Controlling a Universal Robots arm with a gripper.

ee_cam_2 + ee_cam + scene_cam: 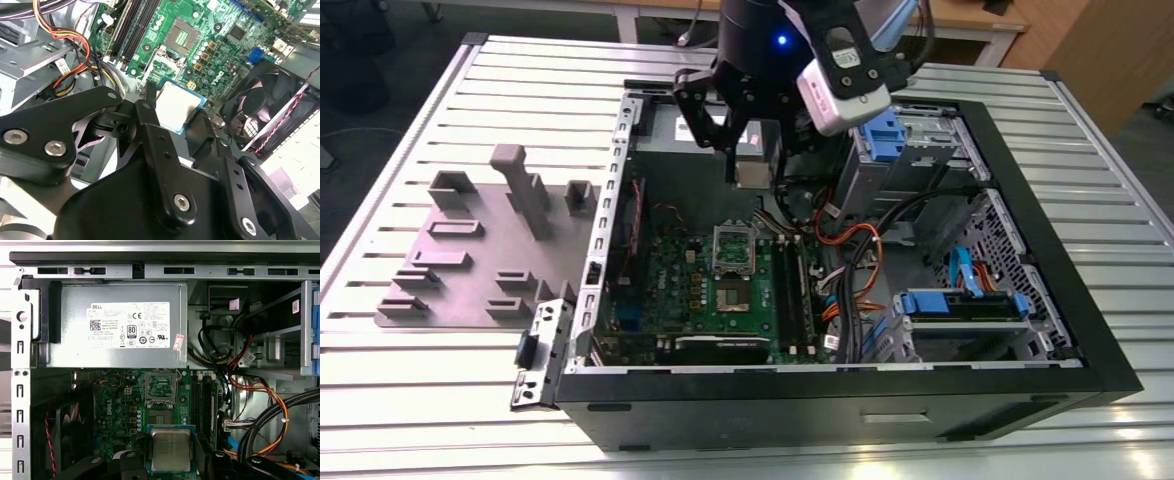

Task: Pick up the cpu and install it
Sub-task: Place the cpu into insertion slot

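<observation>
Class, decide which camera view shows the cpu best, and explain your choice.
The first wrist view: the cpu faces the camera squarely, its metal top almost fully visible in the gripper. The second wrist view shows it tilted, its edges partly hidden by the fingers. The exterior view shows it small, in the gripper.

The cpu (pixel 170 449) sits pinched in the black gripper (pixel 170 461) - silver top facing the camera - over the green motherboard (pixel 120 410), near the bare socket (pixel 161 416). Grey box (pixel 70 340) beyond, cables (pixel 260 385) beside.
</observation>
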